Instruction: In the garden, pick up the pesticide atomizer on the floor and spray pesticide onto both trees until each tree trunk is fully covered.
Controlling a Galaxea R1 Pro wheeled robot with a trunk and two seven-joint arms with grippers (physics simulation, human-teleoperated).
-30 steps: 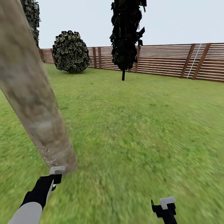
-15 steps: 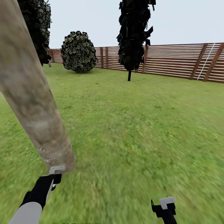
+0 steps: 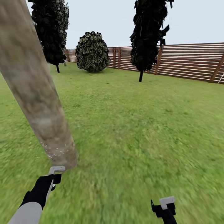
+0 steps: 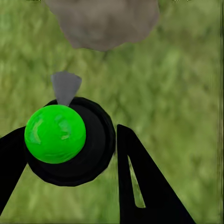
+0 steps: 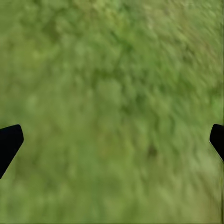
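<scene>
Left hand [image 4: 70, 154] was closed on the atomizer [image 4: 70, 142], a black round body with a bright green cap, one black finger [image 4: 140, 182] pressed against its side and the other at the opposite edge of the wrist view. The grey nozzle [image 4: 65, 86] pointed toward the base of the trunk [image 4: 102, 21], which stood just beyond it on the grass [image 4: 182, 93]. In the head view the left arm [image 3: 40, 191] reached forward at lower left, its pale tip just below the foot of the trunk [image 3: 37, 93]. The trunk was thick, mottled grey-brown and leaned up toward the upper left. Fine white specks of pesticide [image 3: 57, 151] dotted a band low on the trunk; the bark above that band looked bare. Right hand [image 5: 112, 140] was spread wide, only the two black fingertips [image 5: 9, 142] visible at the edges of its wrist view, with nothing between them but blurred grass. In the head view the right hand [image 3: 165, 208] sat low at lower right, well apart from the trunk. Farther off on the lawn [image 3: 140, 124] stood two slim dark trees [image 3: 149, 34] and a round bush [image 3: 92, 51], backed by a brown slat fence [image 3: 189, 60].
</scene>
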